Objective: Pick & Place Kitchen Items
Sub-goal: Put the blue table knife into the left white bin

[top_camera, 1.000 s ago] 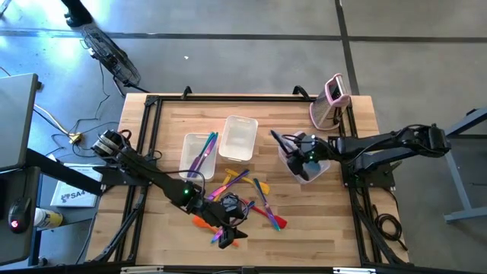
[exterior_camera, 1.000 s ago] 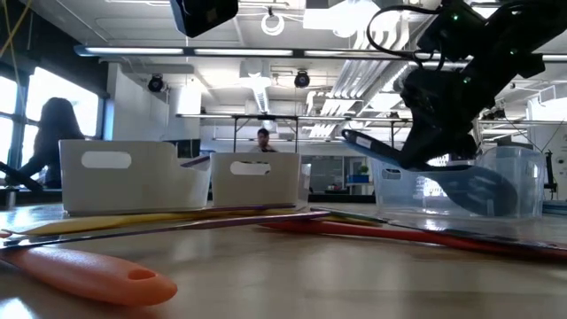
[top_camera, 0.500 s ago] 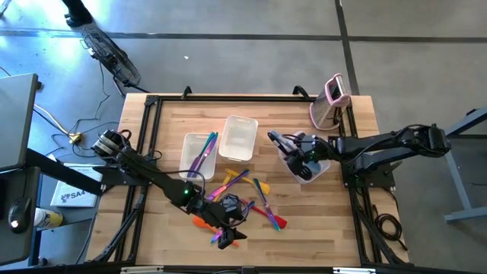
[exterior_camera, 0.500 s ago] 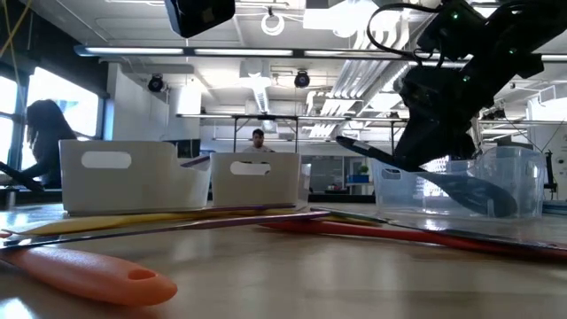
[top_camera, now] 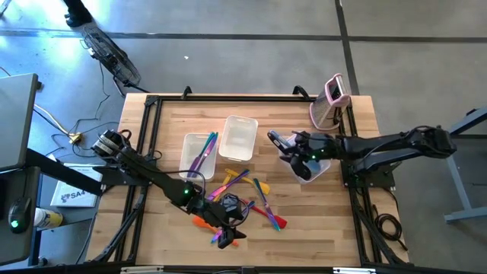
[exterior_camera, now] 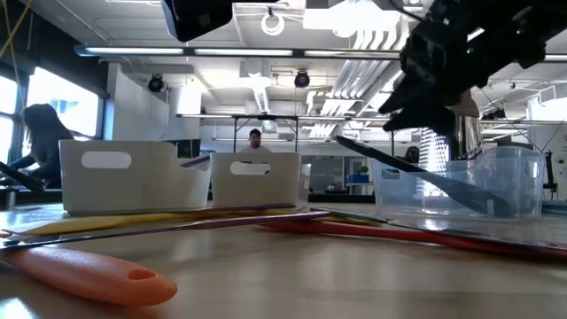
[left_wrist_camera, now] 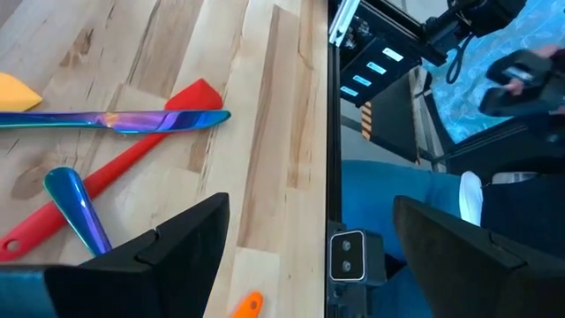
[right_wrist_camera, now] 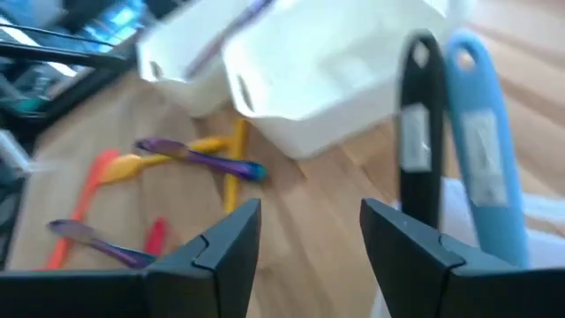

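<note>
Left gripper (top_camera: 230,234) hangs well above my near table edge, arm stretched diagonally, fingers spread wide, nothing between them; loose utensils (top_camera: 242,189) lie scattered just behind it. Farther right, my right gripper (top_camera: 298,156) reaches in level from the side, fingers parted and empty above the clear tub (top_camera: 318,170). Black and light blue handles (right_wrist_camera: 446,141) lean out of that tub beside it.

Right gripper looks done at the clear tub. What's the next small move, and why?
Probably lift the right gripper clear: its jaws stand open, and the light blue utensil and black utensil lean in the clear tub ungripped. The left gripper waits open over the pile.
</note>
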`<state>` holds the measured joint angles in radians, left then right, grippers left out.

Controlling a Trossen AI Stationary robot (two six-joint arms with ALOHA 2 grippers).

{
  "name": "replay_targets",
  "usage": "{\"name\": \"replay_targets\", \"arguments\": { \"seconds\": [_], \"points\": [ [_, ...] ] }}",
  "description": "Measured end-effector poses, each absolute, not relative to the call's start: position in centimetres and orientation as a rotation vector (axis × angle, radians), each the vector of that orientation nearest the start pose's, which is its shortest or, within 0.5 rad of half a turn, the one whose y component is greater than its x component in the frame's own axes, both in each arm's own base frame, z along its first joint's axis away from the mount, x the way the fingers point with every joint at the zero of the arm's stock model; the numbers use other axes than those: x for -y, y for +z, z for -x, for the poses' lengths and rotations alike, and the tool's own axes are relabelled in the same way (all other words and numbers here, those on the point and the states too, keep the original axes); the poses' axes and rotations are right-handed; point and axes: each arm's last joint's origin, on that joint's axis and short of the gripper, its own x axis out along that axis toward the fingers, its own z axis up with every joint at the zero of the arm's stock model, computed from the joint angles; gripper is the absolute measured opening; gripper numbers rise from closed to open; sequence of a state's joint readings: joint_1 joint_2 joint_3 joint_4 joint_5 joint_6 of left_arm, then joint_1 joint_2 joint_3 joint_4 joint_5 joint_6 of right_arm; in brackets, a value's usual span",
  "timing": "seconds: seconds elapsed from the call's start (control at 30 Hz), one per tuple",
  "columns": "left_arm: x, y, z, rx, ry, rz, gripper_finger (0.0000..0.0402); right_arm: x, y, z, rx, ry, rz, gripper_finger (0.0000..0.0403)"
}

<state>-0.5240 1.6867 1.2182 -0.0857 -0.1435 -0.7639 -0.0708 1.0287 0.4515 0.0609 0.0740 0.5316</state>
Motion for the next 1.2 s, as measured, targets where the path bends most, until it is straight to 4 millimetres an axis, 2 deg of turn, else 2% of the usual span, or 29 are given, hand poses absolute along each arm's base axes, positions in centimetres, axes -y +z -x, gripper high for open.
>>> {"name": "replay_targets", "arguments": {
  "seconds": [0.23, 0.47, 0.57, 0.77, 0.97, 1.07, 1.2],
  "points": [
    [18.6, 25.8, -32.9, -0.640, -0.154, 0.569, 0.0310, -0.1, 22.0, -19.8, -0.356, -0.105, -0.358, 0.0188],
    [19.0, 25.8, -32.8, -0.717, -0.258, 0.673, 0.0310, -3.7, 24.0, -19.6, -0.195, 0.167, -0.150, 0.0188],
    [19.7, 26.0, -32.5, -0.731, -0.308, 0.698, 0.0310, -5.2, 24.8, -19.6, -0.142, 0.197, -0.085, 0.0188],
    [22.6, 26.5, -30.8, -0.767, -0.439, 0.768, 0.0310, -8.4, 27.6, -20.0, -0.131, 0.240, 0.035, 0.0188],
    [25.3, 26.5, -28.7, -0.762, -0.402, 0.806, 0.0310, -12.1, 29.7, -22.3, -0.226, 0.229, 0.181, 0.0188],
    [26.4, 26.4, -27.6, -0.752, -0.378, 0.794, 0.0310, -13.7, 29.9, -24.3, -0.319, 0.230, 0.206, 0.0188],
    [27.3, 26.2, -26.6, -0.756, -0.348, 0.780, 0.0310, -15.2, 29.4, -28.0, -0.447, 0.227, 0.239, 0.0188]
  ]
}}
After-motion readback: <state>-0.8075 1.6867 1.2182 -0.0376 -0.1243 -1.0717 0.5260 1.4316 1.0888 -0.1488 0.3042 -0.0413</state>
